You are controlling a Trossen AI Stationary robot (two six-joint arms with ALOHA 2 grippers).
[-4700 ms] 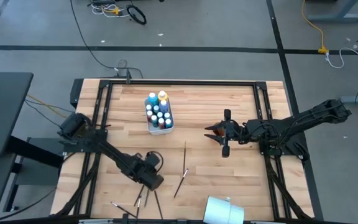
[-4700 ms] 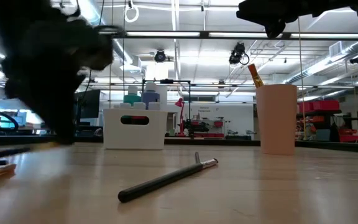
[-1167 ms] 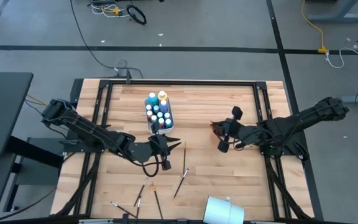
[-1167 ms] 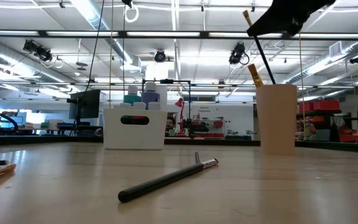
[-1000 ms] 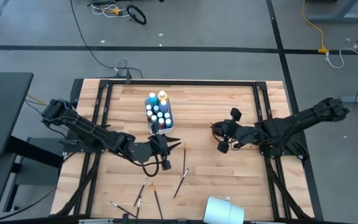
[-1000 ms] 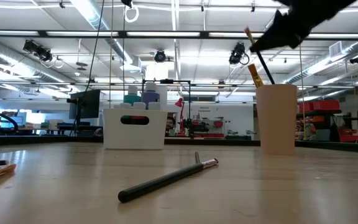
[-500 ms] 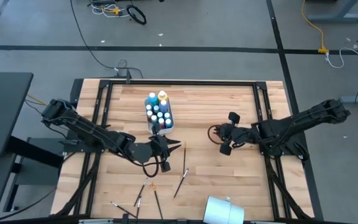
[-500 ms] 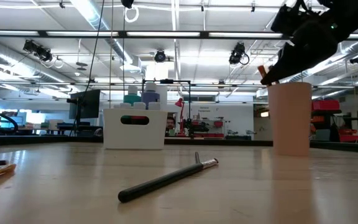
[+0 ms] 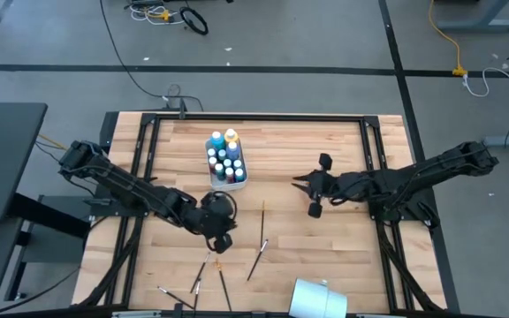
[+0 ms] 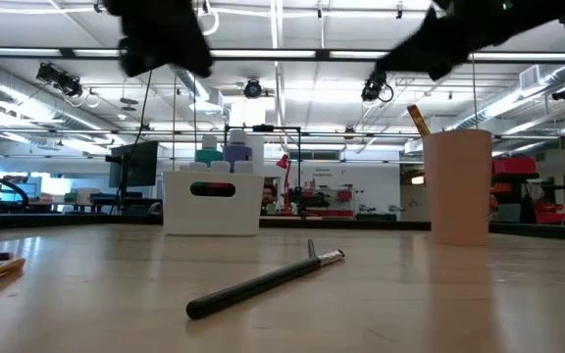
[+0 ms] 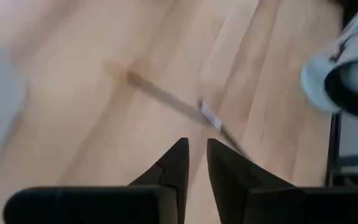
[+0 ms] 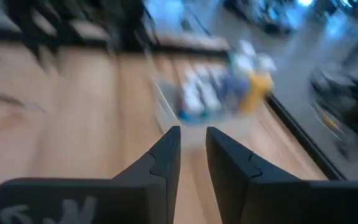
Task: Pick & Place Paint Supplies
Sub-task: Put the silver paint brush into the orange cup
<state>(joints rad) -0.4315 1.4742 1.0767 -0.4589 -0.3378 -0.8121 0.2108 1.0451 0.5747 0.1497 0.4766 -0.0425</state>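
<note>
A white caddy [image 9: 226, 162] at the table's far middle holds several small paint bottles [image 12: 229, 90]. Loose brushes lie on the wood: one [image 9: 263, 221] near the centre, another [image 9: 256, 256] nearer the front, also seen past my left fingers [image 11: 185, 106]. A pale cup [image 10: 457, 186] stands upright with a brush [image 10: 418, 118] leaning inside it. My right gripper [image 9: 300, 183] hovers above that cup, open and empty, pointing at the caddy. My left gripper [image 9: 224, 240] hangs over the table left of centre, tilted down, its fingers [image 11: 178, 163] slightly apart with nothing between them.
A white cup [image 9: 318, 298] lies on its side at the near edge. More brushes [image 9: 197, 281] lie near the front left. Dark frame rails [image 9: 374, 159] run along the table's sides. Bare wood lies between the caddy and the right rail.
My right gripper has let go of the brush it held over the pale cup; the brush now leans inside the cup, which has slid a little. The gripper has lifted away. My left gripper has tipped downward, rolled, and shifted toward the table's near left.
</note>
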